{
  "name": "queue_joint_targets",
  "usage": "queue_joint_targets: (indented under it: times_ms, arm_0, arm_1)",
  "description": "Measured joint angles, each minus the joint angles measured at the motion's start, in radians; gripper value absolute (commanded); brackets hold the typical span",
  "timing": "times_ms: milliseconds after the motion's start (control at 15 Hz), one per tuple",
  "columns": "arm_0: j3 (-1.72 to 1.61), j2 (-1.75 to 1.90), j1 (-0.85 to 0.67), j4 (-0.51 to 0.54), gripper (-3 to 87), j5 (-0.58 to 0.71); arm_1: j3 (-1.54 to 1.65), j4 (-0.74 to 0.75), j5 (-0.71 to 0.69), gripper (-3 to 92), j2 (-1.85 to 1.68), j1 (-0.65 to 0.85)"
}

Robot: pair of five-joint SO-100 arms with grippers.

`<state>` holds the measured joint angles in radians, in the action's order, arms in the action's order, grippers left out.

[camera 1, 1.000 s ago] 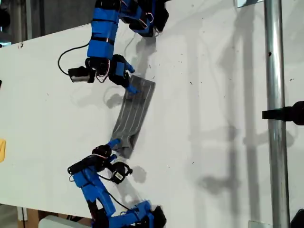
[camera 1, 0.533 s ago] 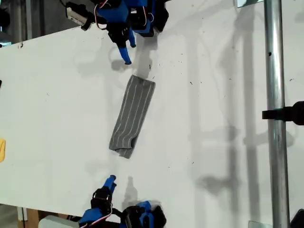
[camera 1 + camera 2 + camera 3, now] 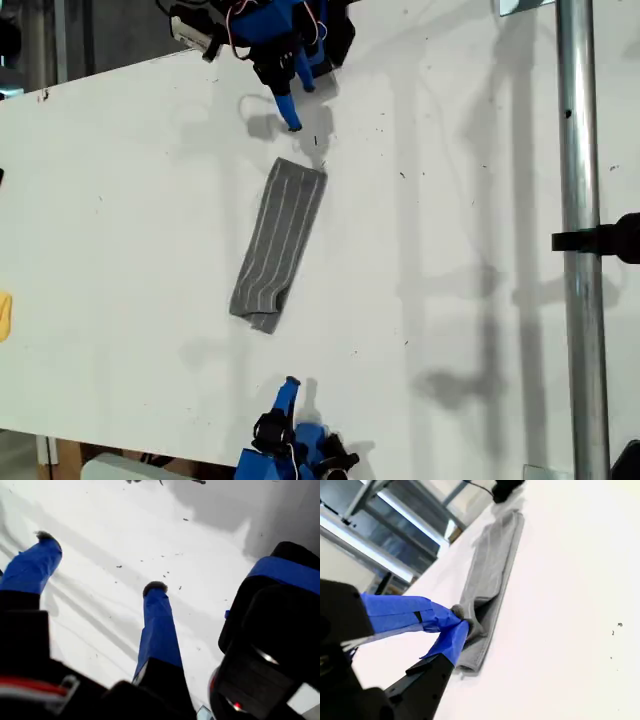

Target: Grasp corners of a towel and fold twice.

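The towel (image 3: 280, 240) lies on the white table (image 3: 450, 200) as a long narrow dark grey strip with pale stripes, running from near the top arm toward the bottom arm in the exterior view. Neither gripper touches it. My first gripper (image 3: 298, 105) is open just beyond the towel's upper end; the first wrist view shows its two blue fingers (image 3: 155, 625) spread over bare table, with no towel between them. My second gripper (image 3: 290, 383) is shut and empty, a short way off the towel's lower end. In the second wrist view it (image 3: 462, 619) points along the towel (image 3: 492, 565).
A metal pole (image 3: 575, 300) with a black clamp (image 3: 600, 240) crosses the exterior view's right side. A yellow object (image 3: 3, 315) sits at that view's left edge. The table's edge runs along the exterior view's upper left and bottom.
A second ago both grippers were at the towel's two ends. They have let go and drawn back toward their bases, and the towel now lies flat and still.
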<state>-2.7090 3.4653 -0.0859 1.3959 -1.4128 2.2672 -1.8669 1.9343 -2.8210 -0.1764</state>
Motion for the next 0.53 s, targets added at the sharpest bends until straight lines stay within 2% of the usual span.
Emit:
queue_joint_targets:
  times_ms: [133,200,533]
  arm_0:
    - [-0.011,0.005,0.006,0.000,-2.6,-0.002]
    - [-0.011,0.005,0.011,0.000,-2.6,-0.002]
    - [-0.014,0.005,0.046,0.000,-2.6,-0.014]
  arm_1:
    - [0.008,0.032,-0.048,48.6,0.057,0.046]
    - [0.031,0.095,-0.094,49.5,0.120,0.104]
    - [0.106,0.560,-0.140,47.7,0.664,0.268]
